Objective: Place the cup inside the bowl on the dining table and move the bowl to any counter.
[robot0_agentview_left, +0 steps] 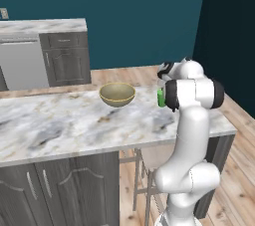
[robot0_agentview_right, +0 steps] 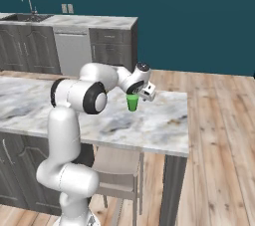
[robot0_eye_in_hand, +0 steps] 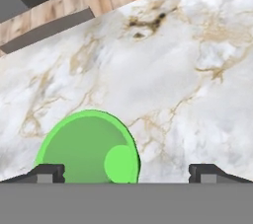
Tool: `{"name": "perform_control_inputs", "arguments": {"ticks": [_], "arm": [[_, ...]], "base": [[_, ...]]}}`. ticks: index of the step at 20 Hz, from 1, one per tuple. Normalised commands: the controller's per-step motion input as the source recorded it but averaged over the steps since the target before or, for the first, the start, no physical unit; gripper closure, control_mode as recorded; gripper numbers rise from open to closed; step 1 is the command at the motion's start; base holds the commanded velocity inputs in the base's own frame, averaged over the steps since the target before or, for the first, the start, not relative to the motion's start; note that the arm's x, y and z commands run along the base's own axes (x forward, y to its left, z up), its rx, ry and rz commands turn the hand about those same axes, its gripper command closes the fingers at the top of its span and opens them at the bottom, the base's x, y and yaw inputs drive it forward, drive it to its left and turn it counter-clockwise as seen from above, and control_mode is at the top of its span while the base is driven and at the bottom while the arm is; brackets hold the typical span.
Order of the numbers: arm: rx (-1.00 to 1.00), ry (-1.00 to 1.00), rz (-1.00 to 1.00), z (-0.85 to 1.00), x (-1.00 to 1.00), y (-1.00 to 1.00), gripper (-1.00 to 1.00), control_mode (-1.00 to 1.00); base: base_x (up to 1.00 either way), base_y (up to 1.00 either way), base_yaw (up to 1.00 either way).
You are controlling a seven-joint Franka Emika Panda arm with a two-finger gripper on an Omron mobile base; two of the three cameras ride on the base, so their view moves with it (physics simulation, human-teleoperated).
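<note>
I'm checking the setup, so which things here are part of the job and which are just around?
Part of the job: cup, bowl, dining table, counter, open gripper.
Just around: stool, dishwasher, sink tap.

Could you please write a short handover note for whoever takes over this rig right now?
Gripper: open, holding nothing, just above the cup, which sits toward one finger rather than centred between them.
Cup: upright on the dining table, near its far edge, not yet gripped.
Bowl: empty, on the same table, apart from the cup.
Done: the arm has reached the cup.
Left: centre on the cup, close on it, set it in the bowl, then carry the bowl to a counter by the teal wall.
</note>
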Motion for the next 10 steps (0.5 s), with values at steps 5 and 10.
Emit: {"name": "perform_control_inputs", "arguments": {"ticks": [5, 10], "arm": [[0.00, 0.00, 0.00, -0.12, 0.19, 0.00, -1.00, -1.00], [0.00, 0.00, 0.00, -0.10, 0.18, 0.00, -1.00, -1.00]], "base": [[0.00, 0.00, 0.00], [0.00, 0.00, 0.00]]}}
